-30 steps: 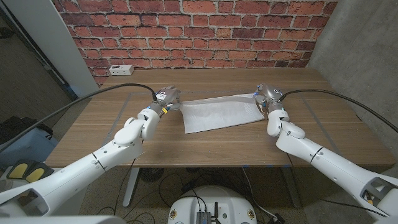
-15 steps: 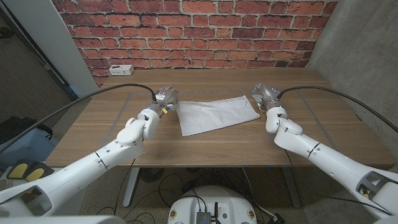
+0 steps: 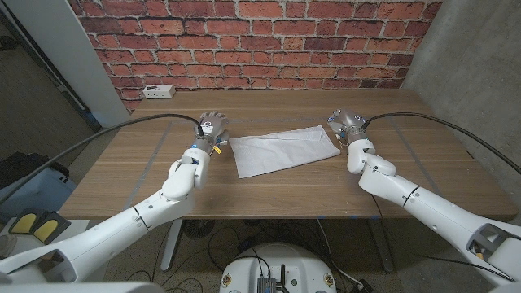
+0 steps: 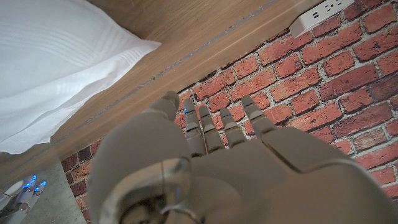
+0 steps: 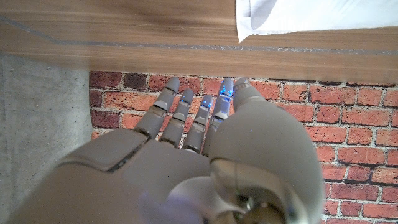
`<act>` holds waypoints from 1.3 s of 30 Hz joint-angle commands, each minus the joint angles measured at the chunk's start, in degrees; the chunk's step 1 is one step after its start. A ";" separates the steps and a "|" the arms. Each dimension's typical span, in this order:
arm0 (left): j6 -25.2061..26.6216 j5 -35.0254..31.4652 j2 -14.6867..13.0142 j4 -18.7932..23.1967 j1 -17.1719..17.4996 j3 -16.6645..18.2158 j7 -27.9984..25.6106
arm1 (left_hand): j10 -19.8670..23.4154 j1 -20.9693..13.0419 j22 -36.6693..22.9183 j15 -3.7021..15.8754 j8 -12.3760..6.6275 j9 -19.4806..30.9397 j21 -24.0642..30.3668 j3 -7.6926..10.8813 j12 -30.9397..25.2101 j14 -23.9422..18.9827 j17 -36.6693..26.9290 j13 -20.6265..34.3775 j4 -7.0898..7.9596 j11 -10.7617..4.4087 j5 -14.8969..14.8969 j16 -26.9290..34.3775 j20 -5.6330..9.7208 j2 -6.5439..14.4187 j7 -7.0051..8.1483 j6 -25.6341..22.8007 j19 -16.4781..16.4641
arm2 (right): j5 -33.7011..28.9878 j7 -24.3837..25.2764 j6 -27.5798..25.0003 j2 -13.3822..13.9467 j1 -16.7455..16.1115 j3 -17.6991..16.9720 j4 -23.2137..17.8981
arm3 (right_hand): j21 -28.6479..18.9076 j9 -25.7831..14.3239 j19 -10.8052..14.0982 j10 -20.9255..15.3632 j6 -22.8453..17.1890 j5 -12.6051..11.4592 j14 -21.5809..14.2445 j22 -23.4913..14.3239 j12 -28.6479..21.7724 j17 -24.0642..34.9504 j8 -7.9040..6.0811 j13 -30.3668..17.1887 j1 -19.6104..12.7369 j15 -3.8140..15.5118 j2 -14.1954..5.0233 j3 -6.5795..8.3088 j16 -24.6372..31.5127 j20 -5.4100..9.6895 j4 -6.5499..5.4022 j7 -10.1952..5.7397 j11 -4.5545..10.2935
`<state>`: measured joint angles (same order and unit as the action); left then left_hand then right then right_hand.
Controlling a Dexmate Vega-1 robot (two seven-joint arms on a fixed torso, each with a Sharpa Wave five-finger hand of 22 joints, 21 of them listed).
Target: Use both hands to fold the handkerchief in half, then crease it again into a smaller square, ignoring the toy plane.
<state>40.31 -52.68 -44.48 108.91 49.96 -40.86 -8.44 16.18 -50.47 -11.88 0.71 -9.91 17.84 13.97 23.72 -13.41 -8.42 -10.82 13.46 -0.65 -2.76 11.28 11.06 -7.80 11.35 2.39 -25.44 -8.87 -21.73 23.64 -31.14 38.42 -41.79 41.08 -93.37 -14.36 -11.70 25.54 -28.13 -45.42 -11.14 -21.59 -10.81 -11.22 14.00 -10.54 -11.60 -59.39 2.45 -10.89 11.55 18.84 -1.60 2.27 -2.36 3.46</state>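
So from where I'm standing the handkerchief (image 3: 284, 149) is lying flat on the wooden table (image 3: 269, 187), already a long narrow rectangle, so I'd guess the first fold is done and the smaller square is what's left. Using the cloth as the landmark: its long axis runs across the table from one hand to the other, slightly skewed, with the end by the right hand sitting a bit farther toward the brick wall (image 3: 260, 41) than the end by the left. The left hand (image 3: 210, 130) is just off the cloth's left short edge, near its far corner, not touching it as far as I can tell, fingers spread and holding nothing. The right hand (image 3: 346, 126) is right beside the opposite short edge, fingers loosely apart, also empty; the right wrist view has a corner of the cloth just past its fingertips (image 5: 205, 102) with bare wood between. Both hands look about equally close, maybe the right a hair nearer. For the next fold, I reckon one short end has to be carried along that long axis over to the other, so each hand is already parked at the end it would need. There's a white power strip (image 3: 155, 91) way back by the wall, well clear of everything.
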 commanded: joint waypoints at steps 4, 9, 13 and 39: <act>-6.80 14.14 -2.63 4.61 4.39 5.59 -0.74 | -1.67 4.91 -0.37 -1.00 0.34 -1.31 0.56 -0.22 0.66 -0.17 -0.36 0.08 3.72 0.86 -0.10 0.20 -0.58 -0.85 0.19 5.74 0.63 | 1.40 -0.37 0.68 2.13 -3.50 -1.52 -4.82 | 0.06 -0.01 0.50 0.74 2.78 0.24 0.24 -0.08 0.00 0.13 0.57 -0.14 1.48 4.41 -0.01 0.97 -0.59 -0.48 -0.85 0.08 -0.73; -9.44 18.51 -3.72 5.06 4.74 6.50 0.21 | -3.83 8.14 -0.52 -1.66 0.44 -2.68 0.61 -0.72 1.33 0.49 -0.37 -0.09 5.47 1.55 -0.33 -0.03 -0.78 -1.32 0.82 10.58 1.15 | 1.69 -0.87 0.23 2.99 -4.80 -1.99 -6.62 | 0.16 0.06 0.31 1.32 4.54 0.36 0.50 -0.08 0.10 0.17 0.70 -0.15 2.21 4.06 -0.04 1.42 -0.91 -0.49 -1.40 -0.24 -1.04; -11.00 20.47 -4.66 5.46 4.89 6.68 0.62 | -4.75 9.48 -0.56 -1.99 0.42 -3.32 0.56 -0.91 1.56 0.83 -0.36 -0.20 6.11 1.55 -0.42 -0.10 -0.78 -1.45 0.83 12.38 1.51 | 1.96 -1.18 0.13 3.68 -5.83 -2.41 -7.97 | 0.22 0.09 0.18 1.70 5.41 0.44 0.63 -0.08 0.15 0.23 0.68 -0.15 2.71 3.98 -0.09 1.69 -1.07 -0.57 -1.78 -0.35 -1.22; -17.73 26.97 -8.58 6.48 3.57 5.07 8.25 | -8.18 18.02 0.03 -1.39 -0.51 -7.06 -2.35 -3.06 1.62 7.26 0.36 -1.64 8.27 0.88 -1.31 -0.93 2.36 -3.38 3.52 16.70 10.24 | 1.68 -2.03 -3.72 7.48 -12.53 -4.44 -16.76 | 0.39 0.24 -0.15 2.83 8.26 0.48 1.21 -0.08 0.14 0.39 0.30 -0.16 4.40 3.41 0.16 2.87 -1.76 -0.80 -2.79 -0.40 -1.81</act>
<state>24.35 -27.44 -51.82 115.12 54.63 -34.50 -4.32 7.53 -33.24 -11.76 -0.80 -9.99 10.83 11.85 21.08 -11.45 -1.75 -10.38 11.80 7.63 -1.85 10.12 10.15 -5.41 8.22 5.45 -8.66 0.69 -19.57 21.90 -32.95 44.44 -51.68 37.38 -106.69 -13.96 -11.45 25.37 -25.25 -37.64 -10.80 -20.43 -10.79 -11.01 14.27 -9.93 -11.58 -55.34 2.35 -10.87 14.08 17.34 -2.28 -0.24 -2.77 1.64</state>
